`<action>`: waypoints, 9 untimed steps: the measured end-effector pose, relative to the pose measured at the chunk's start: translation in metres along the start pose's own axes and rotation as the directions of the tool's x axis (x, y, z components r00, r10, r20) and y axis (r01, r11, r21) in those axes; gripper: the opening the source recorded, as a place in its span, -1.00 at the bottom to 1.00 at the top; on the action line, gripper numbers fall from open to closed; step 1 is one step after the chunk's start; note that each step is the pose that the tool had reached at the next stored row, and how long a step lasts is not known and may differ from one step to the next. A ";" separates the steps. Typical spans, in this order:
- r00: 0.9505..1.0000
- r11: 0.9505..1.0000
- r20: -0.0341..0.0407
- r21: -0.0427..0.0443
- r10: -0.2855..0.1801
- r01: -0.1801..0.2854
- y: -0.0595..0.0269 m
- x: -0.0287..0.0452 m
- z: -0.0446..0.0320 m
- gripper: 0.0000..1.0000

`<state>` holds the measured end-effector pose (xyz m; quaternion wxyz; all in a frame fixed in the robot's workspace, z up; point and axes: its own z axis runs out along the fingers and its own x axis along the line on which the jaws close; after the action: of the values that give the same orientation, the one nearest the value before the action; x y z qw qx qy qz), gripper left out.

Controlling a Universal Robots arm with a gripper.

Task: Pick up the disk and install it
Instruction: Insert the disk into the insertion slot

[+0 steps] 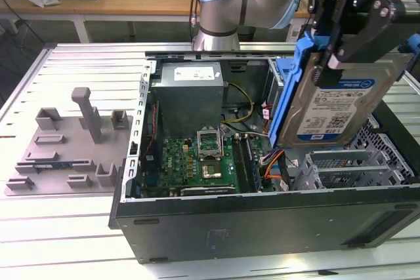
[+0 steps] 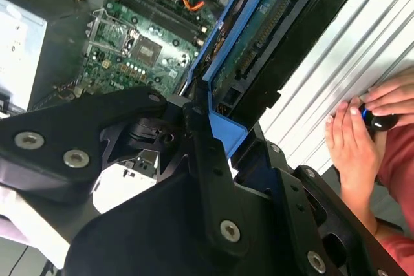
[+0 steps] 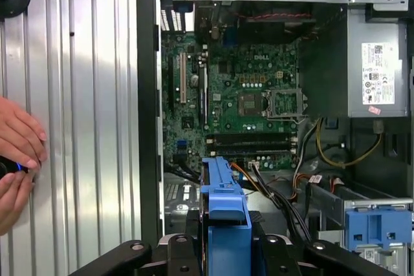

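The disk (image 1: 338,106) is a silver drive with a white and blue label in a bright blue carrier. It hangs tilted above the exterior view's right end of the open computer case (image 1: 262,218), over the metal drive cage (image 1: 354,165). My gripper (image 1: 335,60) is shut on the disk's upper edge, its black fingers clamping the blue frame. In the second wrist view the disk (image 2: 272,37) sticks out from between the black fingers (image 2: 207,153), connector side showing. In the first wrist view the blue carrier (image 3: 223,218) sits edge-on in the gripper (image 3: 223,253), above the motherboard (image 3: 246,101).
The grey power supply (image 1: 190,93) fills the case's far corner, with cables (image 1: 269,162) beside the motherboard (image 1: 203,159). A grey fixture plate (image 1: 65,152) lies on the table at the exterior view's left. A person's hands (image 2: 362,127) rest on the ribbed table beside the case.
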<state>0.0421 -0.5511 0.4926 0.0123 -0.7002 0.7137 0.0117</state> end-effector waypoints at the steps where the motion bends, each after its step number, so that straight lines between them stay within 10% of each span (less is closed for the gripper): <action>1: 1.000 1.000 0.000 0.000 0.000 0.000 -0.0027 0.0000 0.0002 -0.26; 9: 1.000 1.000 0.001 0.000 0.006 -0.006 -0.0193 -0.0003 0.0023 -0.26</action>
<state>0.0615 -0.5511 0.4903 0.0126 -0.6982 0.7157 0.0119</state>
